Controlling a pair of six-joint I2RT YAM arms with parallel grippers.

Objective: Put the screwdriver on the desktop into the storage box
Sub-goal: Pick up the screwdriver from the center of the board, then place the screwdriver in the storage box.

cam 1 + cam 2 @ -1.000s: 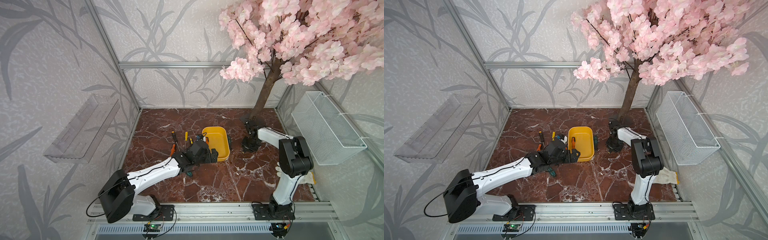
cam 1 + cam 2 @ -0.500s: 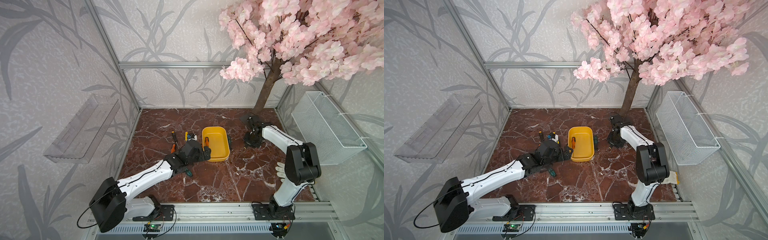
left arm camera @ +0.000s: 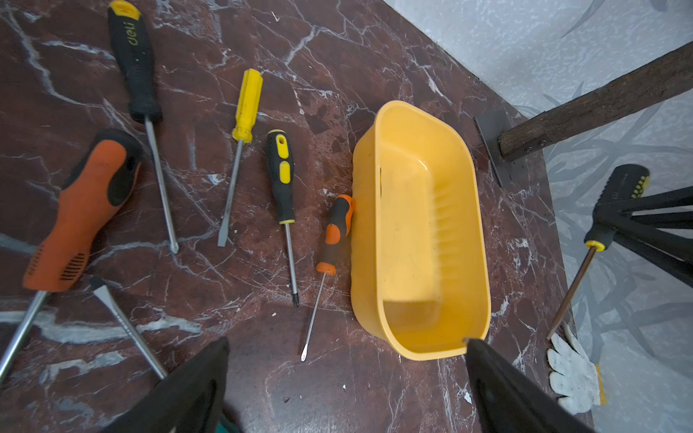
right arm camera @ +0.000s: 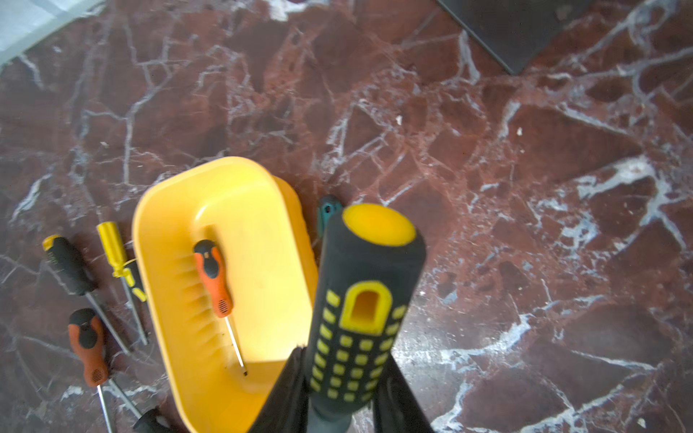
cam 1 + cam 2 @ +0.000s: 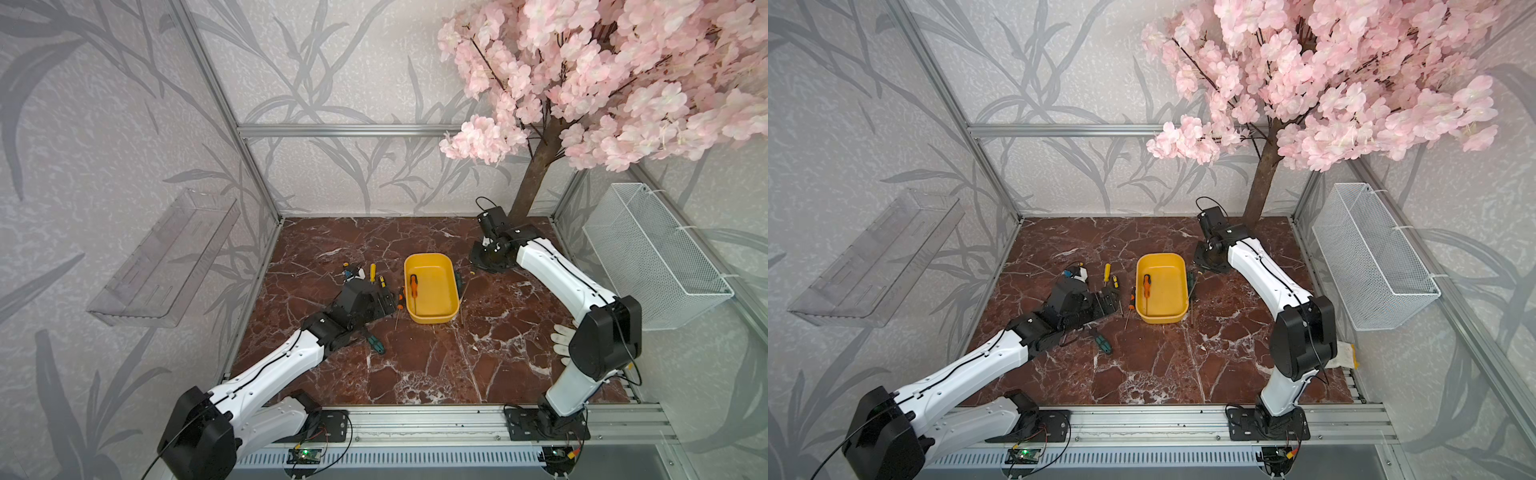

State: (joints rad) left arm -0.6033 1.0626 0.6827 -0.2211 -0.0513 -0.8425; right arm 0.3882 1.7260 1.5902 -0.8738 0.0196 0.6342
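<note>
Black-and-yellow screwdriver is hanging in the closed right gripper toward the desktop's back right corner, its long axis running steeply downward beside the box lying just leftward, while the left gripper is gaping empty.

This is a staged robot lab cell. A white-and-black left arm and right arm are bolted to an aluminium rail along the front edge of a marble-patterned desk. Aluminium posts frame panels covered in grey leaf wallpaper. A fake pink blossom tree stands in the far corner. A clear shelf and a white wire basket hang on the side walls. A small circuit board with a green light sits below the rail.
</note>
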